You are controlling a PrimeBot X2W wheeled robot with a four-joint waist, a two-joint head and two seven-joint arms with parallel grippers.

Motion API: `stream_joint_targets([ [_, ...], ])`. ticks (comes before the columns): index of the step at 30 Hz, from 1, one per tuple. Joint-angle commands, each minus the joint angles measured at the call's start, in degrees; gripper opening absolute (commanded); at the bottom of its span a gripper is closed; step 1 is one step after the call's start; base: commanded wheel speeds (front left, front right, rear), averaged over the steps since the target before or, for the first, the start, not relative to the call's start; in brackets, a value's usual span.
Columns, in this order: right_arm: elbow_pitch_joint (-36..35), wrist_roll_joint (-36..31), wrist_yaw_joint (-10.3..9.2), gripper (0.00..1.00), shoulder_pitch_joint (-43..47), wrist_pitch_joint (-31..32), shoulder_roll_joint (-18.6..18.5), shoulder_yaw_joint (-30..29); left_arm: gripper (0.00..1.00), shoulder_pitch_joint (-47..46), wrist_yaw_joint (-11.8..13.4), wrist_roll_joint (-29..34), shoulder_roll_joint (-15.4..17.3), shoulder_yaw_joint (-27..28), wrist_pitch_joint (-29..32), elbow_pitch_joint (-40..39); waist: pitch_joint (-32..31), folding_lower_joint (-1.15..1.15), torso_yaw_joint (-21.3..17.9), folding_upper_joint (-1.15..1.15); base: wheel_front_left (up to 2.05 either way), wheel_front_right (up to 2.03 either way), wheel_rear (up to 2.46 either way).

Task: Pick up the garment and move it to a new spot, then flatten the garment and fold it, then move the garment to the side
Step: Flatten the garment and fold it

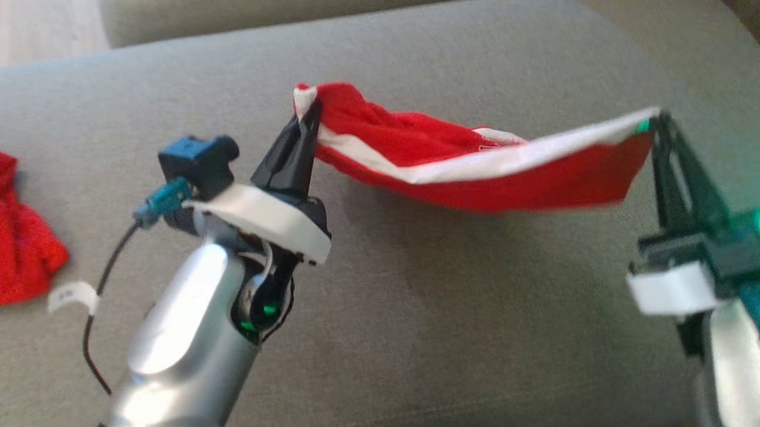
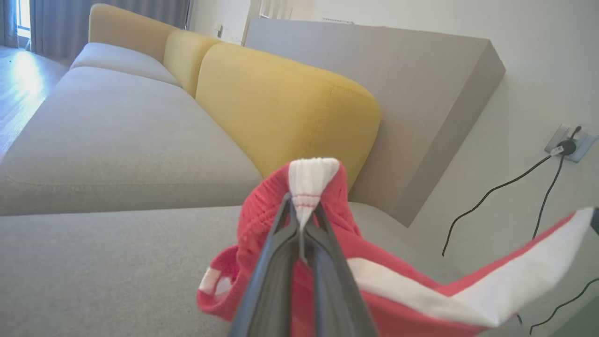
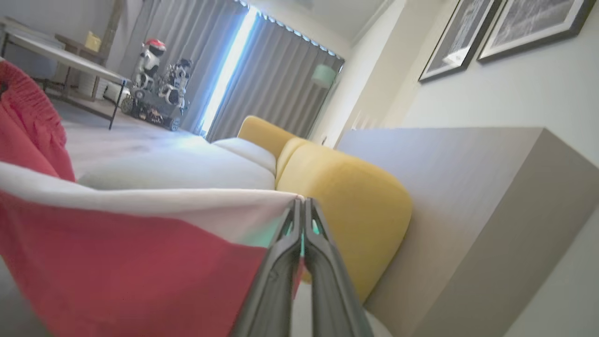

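Note:
The garment (image 1: pixel 472 163) is red with a white band and hangs stretched in the air above the grey sofa cushion (image 1: pixel 414 317). My left gripper (image 1: pixel 311 111) is shut on its left end, pinching a white edge (image 2: pixel 306 180). My right gripper (image 1: pixel 658 120) is shut on its right end, where the white band meets the red cloth (image 3: pixel 140 252). The middle of the cloth sags slightly between the two grips, and a red fold bunches up near the left grip.
A second red cloth (image 1: pixel 7 229) lies crumpled at the cushion's left edge. Yellow back cushions (image 2: pixel 281 103) and a grey panel (image 2: pixel 412 93) stand behind the seat. A wall socket with black cables (image 2: pixel 561 150) is on the right wall. Wooden floor (image 1: pixel 36 12) shows at upper left.

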Motion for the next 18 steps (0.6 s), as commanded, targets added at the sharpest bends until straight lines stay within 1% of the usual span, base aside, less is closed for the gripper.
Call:
stream_joint_targets([
  [1,-2.39,0.58,0.21,0.00,-4.26,-0.21,-1.49,1.53,0.00,-4.26,0.12,-0.59,1.13,2.68,0.93,-3.33,-2.59,0.00,2.24,0.00,0.00,0.00,0.00],
  [5,-1.41,1.44,0.21,0.00,-10.34,-0.21,-4.30,3.37,0.00,-7.49,0.66,-2.24,1.93,3.64,6.00,-6.87,-5.85,0.00,4.67,0.00,0.00,0.00,0.00],
  [10,-0.41,1.86,0.21,0.00,-16.23,0.25,-6.73,4.81,0.00,-10.66,2.49,-5.37,2.00,5.08,12.61,-11.31,-7.78,0.00,7.62,0.00,0.00,0.00,0.00],
  [12,-0.74,1.97,0.21,0.00,-17.33,1.02,-7.22,4.77,0.00,-10.66,3.35,-8.58,1.53,5.88,15.02,-13.58,-8.19,0.00,8.72,0.00,0.00,0.00,0.00],
  [14,-1.56,2.30,0.21,0.00,-17.68,1.98,-7.43,4.35,0.00,-10.63,4.15,-9.13,1.58,5.72,16.70,-16.13,-8.34,0.00,9.76,0.00,0.00,0.00,0.00],
  [18,-4.43,2.97,0.21,0.00,-17.37,4.28,-8.15,2.85,0.00,-9.30,6.52,-10.97,1.39,6.05,19.32,-20.70,-8.35,0.00,11.57,0.00,0.00,0.00,0.00],
])
